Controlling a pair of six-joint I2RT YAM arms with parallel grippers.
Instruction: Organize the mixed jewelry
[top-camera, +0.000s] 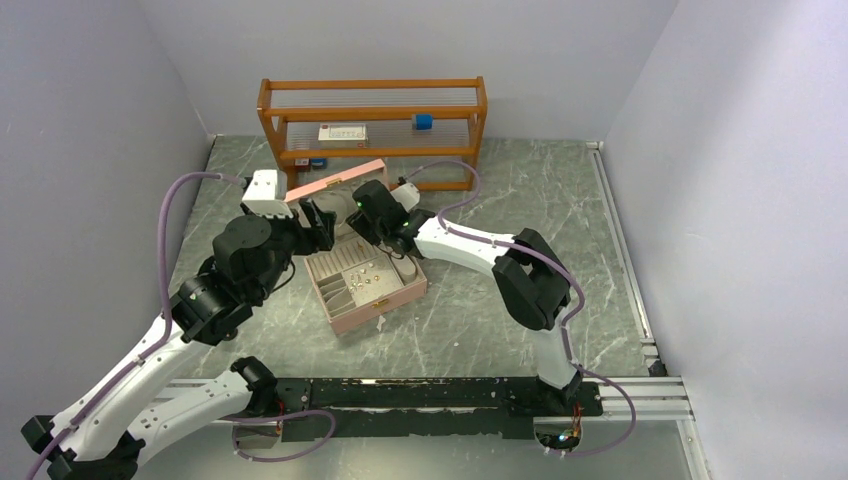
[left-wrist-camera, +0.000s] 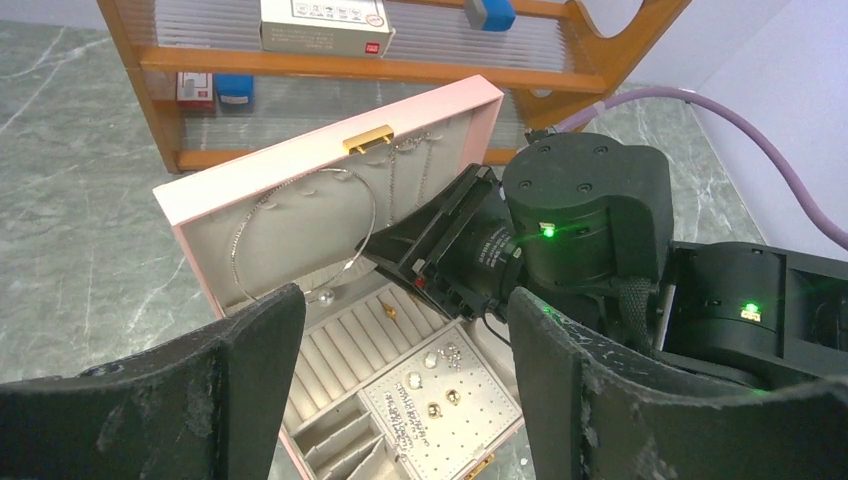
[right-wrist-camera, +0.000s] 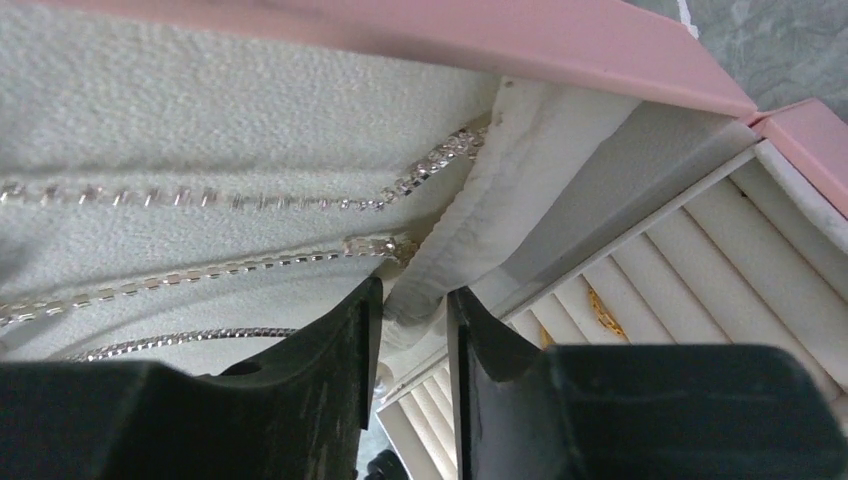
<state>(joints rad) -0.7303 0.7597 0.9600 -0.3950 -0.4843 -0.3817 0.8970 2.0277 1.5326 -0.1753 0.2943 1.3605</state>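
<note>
1. Jaws of the left gripper (left-wrist-camera: 405, 300) are spread wide and hold nothing. It hangs over the left side of the jewelry box (top-camera: 385, 300), probably so that its camera can watch the work while the other arm acts.
2. The box stands open near the middle of the table (top-camera: 520, 200), a little toward the far edge. Its lid (left-wrist-camera: 330, 150) is upright, so the necklaces (right-wrist-camera: 230, 200) hang flat against the pale lining.
3. The rest of the mixed jewelry lies in the tray. Small earrings (left-wrist-camera: 440, 400) sit on the perforated pad at the near side, and one gold ring (right-wrist-camera: 600, 310) is pushed between the ring rolls, which keep it from sliding.
4. The right gripper (right-wrist-camera: 410, 300) is at the bottom of the lid, where the chain ends meet a white padded edge (right-wrist-camera: 470, 230). Its fingers (right-wrist-camera: 350, 350) stand close together with this padding between them. I judge that it closes on this edge of the lid's fabric pocket.
5. I cannot tell if the fingers really pinch the padding. In the overhead view both arms cover the lid, and the pieces are too small to tell gold from silver there. The right wrist view cuts off the left part of the chains.
</note>
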